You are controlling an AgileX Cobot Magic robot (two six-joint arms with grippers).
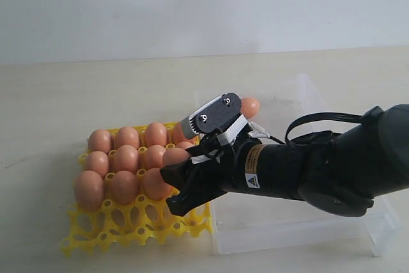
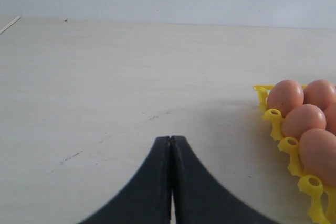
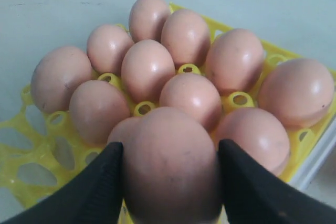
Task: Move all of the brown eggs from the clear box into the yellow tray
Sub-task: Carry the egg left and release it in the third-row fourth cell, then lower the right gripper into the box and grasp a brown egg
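My right gripper (image 3: 170, 156) is shut on a brown egg (image 3: 170, 169), one black finger on each side, low over the yellow tray (image 3: 31, 129) beside its front row. Several brown eggs (image 3: 147, 69) fill the tray in three rows. In the exterior view the right gripper (image 1: 169, 191) reaches left across the tray (image 1: 128, 228), and its fingers partly hide the held egg. The clear box (image 1: 300, 222) lies under the arm, and one egg (image 1: 250, 107) shows in it behind the wrist. My left gripper (image 2: 171, 139) is shut and empty over bare table, away from the tray's edge (image 2: 275, 116).
The yellow tray's nearest row of cups (image 1: 102, 222) holds no eggs. The pale table (image 1: 51, 94) stretches to the left and behind the tray, up to a plain white wall.
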